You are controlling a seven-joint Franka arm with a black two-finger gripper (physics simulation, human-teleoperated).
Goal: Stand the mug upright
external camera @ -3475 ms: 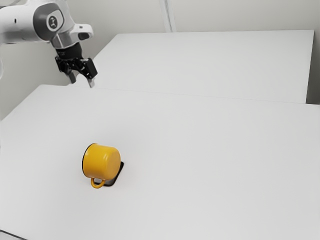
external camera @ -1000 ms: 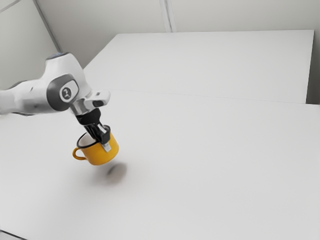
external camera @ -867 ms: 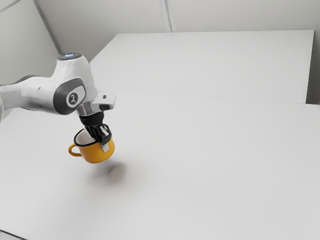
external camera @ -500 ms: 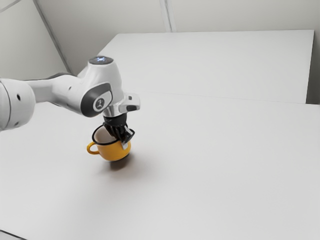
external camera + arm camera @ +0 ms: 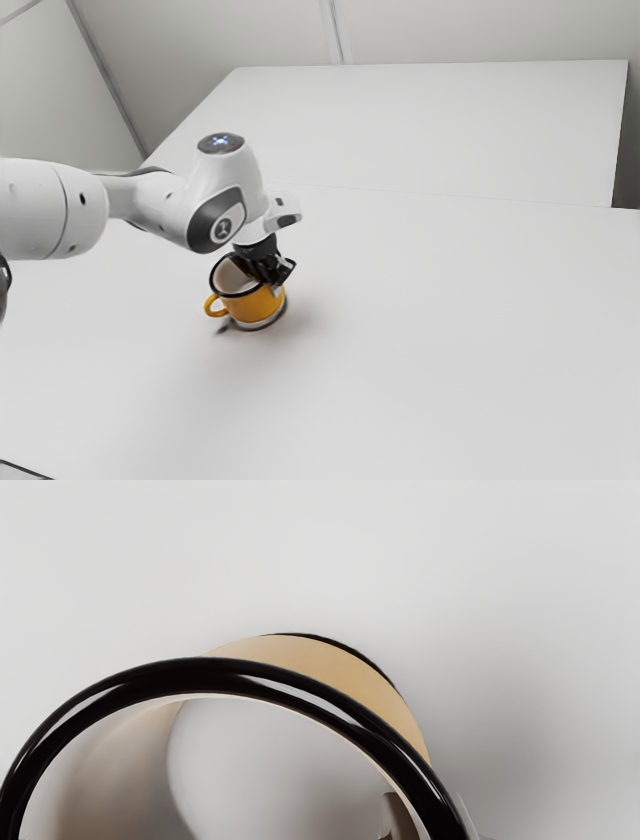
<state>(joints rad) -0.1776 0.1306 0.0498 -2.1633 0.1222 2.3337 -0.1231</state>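
- The gripper (image 5: 270, 281) is clamped on the wall of the mug (image 5: 251, 305), one finger inside the rim (image 5: 215, 675) and one outside; 3.5 seconds ago it was well apart from it.
- The mug, then lying on its side, now has its mouth facing up, with a slight tilt toward the exterior view's left.
- Since half a second ago, mug and gripper have shifted together toward the exterior view's right.
- The mug is at or just above the table (image 5: 450, 350); I cannot tell whether its base touches.

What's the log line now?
pincer: shut on mug wall | mug: mouth up, tilted | table contact: cannot tell | release: not yet
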